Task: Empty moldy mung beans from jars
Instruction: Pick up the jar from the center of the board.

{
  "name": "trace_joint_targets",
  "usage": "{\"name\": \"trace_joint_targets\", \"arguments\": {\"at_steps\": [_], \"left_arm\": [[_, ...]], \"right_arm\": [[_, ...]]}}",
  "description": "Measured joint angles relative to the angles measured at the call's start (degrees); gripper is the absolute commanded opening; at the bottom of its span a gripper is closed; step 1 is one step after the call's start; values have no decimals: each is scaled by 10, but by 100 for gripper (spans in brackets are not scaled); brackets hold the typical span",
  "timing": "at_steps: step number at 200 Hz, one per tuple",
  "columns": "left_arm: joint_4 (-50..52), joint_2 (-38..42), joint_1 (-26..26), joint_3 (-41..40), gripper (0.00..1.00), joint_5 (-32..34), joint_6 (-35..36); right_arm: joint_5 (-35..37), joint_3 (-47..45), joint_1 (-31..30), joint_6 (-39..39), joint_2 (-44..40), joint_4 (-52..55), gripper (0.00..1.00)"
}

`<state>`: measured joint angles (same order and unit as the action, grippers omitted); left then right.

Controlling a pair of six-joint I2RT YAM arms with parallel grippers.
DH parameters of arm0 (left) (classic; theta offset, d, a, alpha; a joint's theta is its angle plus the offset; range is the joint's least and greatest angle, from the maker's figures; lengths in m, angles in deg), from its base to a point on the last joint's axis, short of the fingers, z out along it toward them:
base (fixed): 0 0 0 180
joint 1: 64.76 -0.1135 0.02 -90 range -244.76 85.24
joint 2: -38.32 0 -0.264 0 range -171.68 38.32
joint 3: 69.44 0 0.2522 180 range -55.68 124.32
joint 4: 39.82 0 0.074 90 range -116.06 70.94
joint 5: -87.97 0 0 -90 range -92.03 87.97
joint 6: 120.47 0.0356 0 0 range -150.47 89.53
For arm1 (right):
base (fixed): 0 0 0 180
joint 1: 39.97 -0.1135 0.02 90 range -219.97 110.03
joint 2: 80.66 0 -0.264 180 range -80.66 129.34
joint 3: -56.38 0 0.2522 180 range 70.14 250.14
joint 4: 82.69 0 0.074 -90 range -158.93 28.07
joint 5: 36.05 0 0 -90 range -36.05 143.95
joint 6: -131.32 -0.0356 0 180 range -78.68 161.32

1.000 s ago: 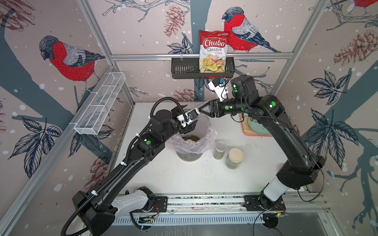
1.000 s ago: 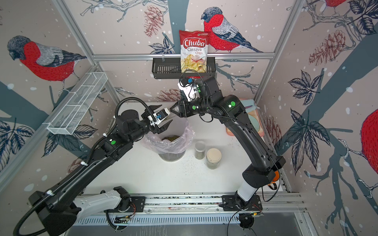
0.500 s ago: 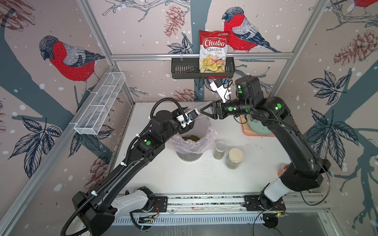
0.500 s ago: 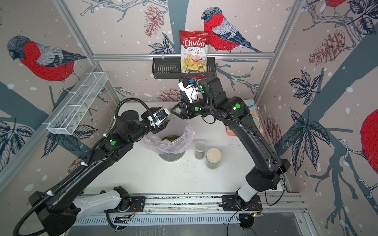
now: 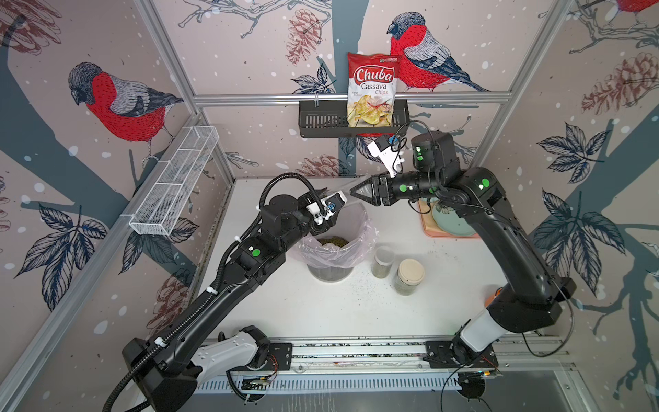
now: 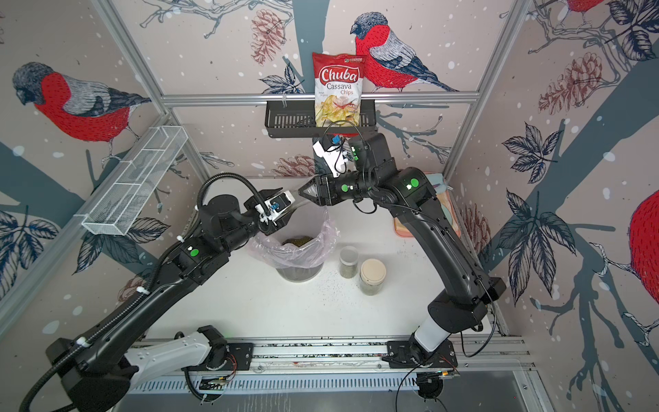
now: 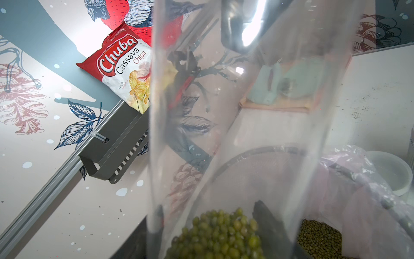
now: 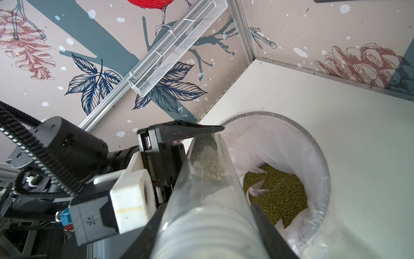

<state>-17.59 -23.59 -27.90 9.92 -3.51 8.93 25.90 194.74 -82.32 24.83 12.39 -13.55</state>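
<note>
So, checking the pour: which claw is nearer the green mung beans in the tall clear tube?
Left: left claw straddles the tube at the mung beans; right claw grips its opposite, threaded end.

Both top views bright, evenly and diffusely lit, sharp throughout; only faint, soft shadows on the table (image 5: 445, 303). Wide-angle stretching toward the edges. Left wrist view: white glare through the tube (image 7: 246, 134), near beans (image 7: 219, 237) blurred. Right wrist view: tube's near end out of focus, bin (image 8: 313, 143) sharp.
</note>
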Motion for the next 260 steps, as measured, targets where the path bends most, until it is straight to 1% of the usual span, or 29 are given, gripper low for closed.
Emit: {"name": "trace_joint_targets", "arguments": {"at_steps": [14,29,49,59,74,86,107,122,148,161,200,260], "left_arm": [[1,1,0,0,56,0,5],[2,1,1,0,58,0,7],[2,3,1,-2,58,1,8],[3,3,1,-2,54,1,9],[5,3,1,-2,53,1,9],[6,3,1,-3,49,1,9],[7,5,1,-4,44,1,9],[7,5,1,-4,42,1,9],[7,4,1,-4,34,0,8],[7,4,1,-4,34,1,8],[7,4,1,-4,33,-1,-1],[8,7,2,-7,33,3,0]], "right_arm": [[-2,2,0,0,1,0,46],[-3,2,0,0,1,-1,46],[-5,-1,0,0,2,-4,46],[-5,-3,0,0,2,-5,46],[-6,-5,0,0,1,-7,46],[-6,-6,0,0,1,-8,47],[-6,-7,0,-1,1,-8,49],[-6,-7,0,-2,1,-8,51],[-6,-6,0,-2,1,-8,55],[-6,-6,0,-2,1,-8,59],[-6,-9,-1,-4,-1,-16,64],[-6,-24,-3,-16,0,-37,68]]}}
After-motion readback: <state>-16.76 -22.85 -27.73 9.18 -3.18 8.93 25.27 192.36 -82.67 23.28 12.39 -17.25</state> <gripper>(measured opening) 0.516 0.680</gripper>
